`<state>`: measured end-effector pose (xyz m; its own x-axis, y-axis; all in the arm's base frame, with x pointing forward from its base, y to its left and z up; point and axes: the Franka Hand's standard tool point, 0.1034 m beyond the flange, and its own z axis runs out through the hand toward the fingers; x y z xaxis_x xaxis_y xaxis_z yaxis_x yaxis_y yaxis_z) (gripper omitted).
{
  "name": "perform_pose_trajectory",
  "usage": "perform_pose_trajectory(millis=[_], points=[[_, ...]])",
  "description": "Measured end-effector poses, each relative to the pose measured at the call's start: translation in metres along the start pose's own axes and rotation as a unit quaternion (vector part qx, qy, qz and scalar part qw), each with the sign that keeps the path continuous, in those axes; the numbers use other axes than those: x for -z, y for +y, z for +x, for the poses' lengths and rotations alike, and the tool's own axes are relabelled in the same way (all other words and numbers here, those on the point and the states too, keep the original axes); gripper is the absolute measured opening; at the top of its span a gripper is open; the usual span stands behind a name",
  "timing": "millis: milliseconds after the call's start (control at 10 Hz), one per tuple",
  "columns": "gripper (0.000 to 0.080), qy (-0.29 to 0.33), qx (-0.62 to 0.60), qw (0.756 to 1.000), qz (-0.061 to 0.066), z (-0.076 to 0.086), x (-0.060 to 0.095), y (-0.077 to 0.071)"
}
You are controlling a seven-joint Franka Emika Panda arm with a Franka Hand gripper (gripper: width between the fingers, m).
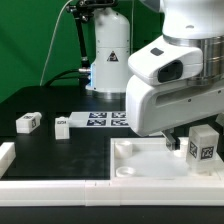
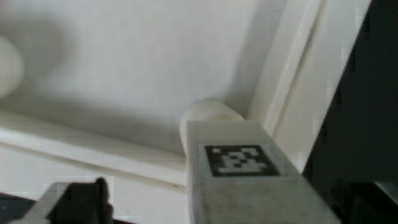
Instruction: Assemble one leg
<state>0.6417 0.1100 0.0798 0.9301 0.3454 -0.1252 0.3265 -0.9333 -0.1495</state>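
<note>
The leg (image 2: 240,160) stands upright at the corner of the panel (image 2: 125,90), between my gripper's (image 2: 217,208) spread fingers (image 2: 80,200), ungripped. I'd centre over it, close squarely, then keep it plumb while turning.

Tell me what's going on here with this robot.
The gripper hangs over a leg that stands in a corner of the large white panel. The one finger in view is clear of the leg, so the gripper looks open. A second leg and a third leg lie on the black table.
</note>
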Motion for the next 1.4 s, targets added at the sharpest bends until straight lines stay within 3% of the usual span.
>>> perform_pose_trajectory(millis=[100,200,300,600,900,1400], points=[[0.0502,0.000,0.000,1.000,0.000,0.0001,0.0000,-0.0001],[0.0364,0.000,0.000,1.000,0.000,0.0001,0.0000,0.0000],[0.0290,0.000,0.000,1.000,0.000,0.0001,0.0000,0.0000],[0.0290,0.000,-0.021,1.000,0.000,0.0002,0.0000,-0.0002],[0.0290,0.001,-0.135,0.991,0.002,0.0005,-0.0002,-0.0018],[0.0291,0.011,-0.411,0.911,0.014,0.0031,-0.0022,-0.0068]])
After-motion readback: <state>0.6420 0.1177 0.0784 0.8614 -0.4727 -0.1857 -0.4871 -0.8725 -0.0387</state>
